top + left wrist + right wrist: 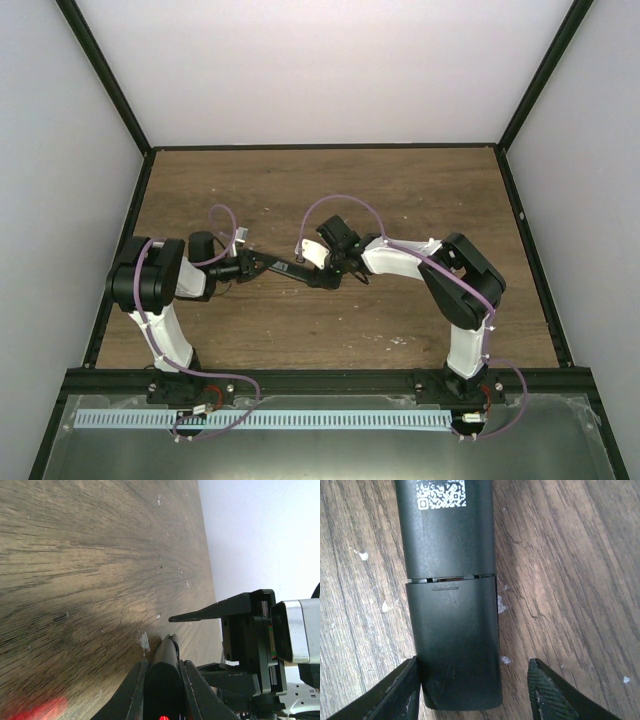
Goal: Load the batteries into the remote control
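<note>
The remote control (295, 270) is a slim black bar lying across the middle of the table. My left gripper (255, 263) is shut on its left end; in the left wrist view the remote (167, 655) runs out from between the fingers (135, 680). My right gripper (335, 277) is open around the remote's other end. In the right wrist view the black cover piece (455, 640) sits on the remote (445, 530) with a thin seam showing. The left finger (400, 690) touches the remote's side and the right finger (545, 690) stands apart. The batteries are out of view.
The wooden table (400, 200) is walled by white panels with black frame posts. The right gripper's body (250, 640) shows close in front of the left wrist camera. A metal shelf (320, 430) runs along the near edge behind the arm bases.
</note>
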`<action>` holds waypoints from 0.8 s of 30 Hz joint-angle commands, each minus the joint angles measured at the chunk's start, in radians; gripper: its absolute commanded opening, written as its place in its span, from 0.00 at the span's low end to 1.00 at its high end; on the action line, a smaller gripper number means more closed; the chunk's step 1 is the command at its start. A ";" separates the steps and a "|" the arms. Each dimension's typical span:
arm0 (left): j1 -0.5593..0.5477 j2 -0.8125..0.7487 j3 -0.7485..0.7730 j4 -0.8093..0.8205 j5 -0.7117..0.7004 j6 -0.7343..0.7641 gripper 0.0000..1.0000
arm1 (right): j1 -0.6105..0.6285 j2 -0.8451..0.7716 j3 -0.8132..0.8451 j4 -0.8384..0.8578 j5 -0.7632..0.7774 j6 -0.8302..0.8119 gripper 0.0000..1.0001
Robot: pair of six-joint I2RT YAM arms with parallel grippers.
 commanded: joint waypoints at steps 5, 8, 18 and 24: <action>-0.006 0.003 -0.008 -0.032 -0.030 0.063 0.00 | 0.000 -0.036 -0.009 0.026 -0.049 -0.021 0.66; -0.007 0.003 -0.008 -0.034 -0.029 0.065 0.00 | 0.000 -0.052 -0.013 0.012 -0.080 -0.031 0.74; -0.007 0.002 -0.008 -0.037 -0.029 0.068 0.00 | -0.028 -0.090 -0.022 0.049 -0.097 0.007 0.71; -0.007 0.004 -0.007 -0.039 -0.029 0.068 0.00 | -0.068 -0.072 0.010 0.032 -0.125 0.018 0.45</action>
